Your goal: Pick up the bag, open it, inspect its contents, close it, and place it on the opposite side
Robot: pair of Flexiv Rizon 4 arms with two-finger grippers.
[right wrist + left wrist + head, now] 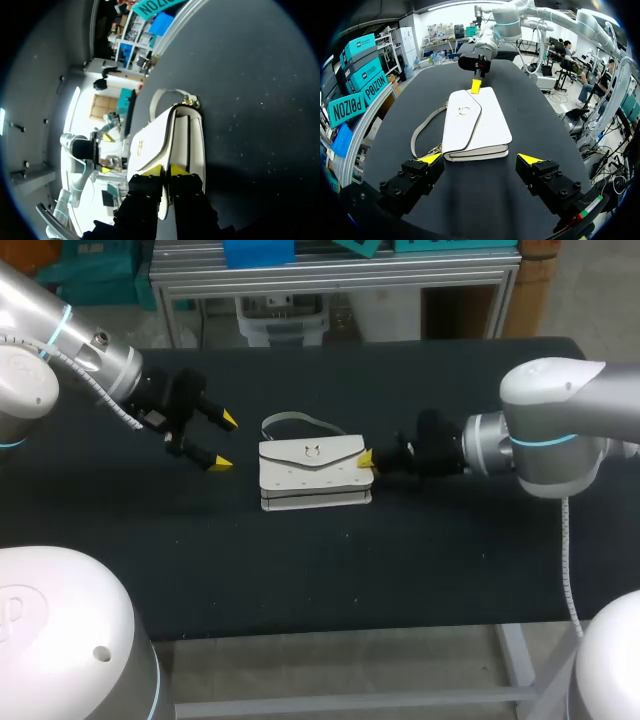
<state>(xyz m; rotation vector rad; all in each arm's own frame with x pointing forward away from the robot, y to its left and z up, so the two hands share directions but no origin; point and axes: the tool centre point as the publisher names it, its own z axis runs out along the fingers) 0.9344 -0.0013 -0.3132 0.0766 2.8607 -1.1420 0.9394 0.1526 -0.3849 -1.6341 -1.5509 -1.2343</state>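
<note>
Left gripper [480, 159] is being held wide open beside the bag [490, 125], likely for bracing; flap [462, 117] is being pinched by the 2 fingers of right gripper [166, 171].

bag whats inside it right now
Nothing inside shows. The white bag lies on the table with its flap down over the opening. The right gripper is shut on the bag's end, and the contents are covered.

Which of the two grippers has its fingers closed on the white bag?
The right gripper: its yellow tips pinch the end of the bag between them. The left gripper stands open, apart from the bag.
</note>
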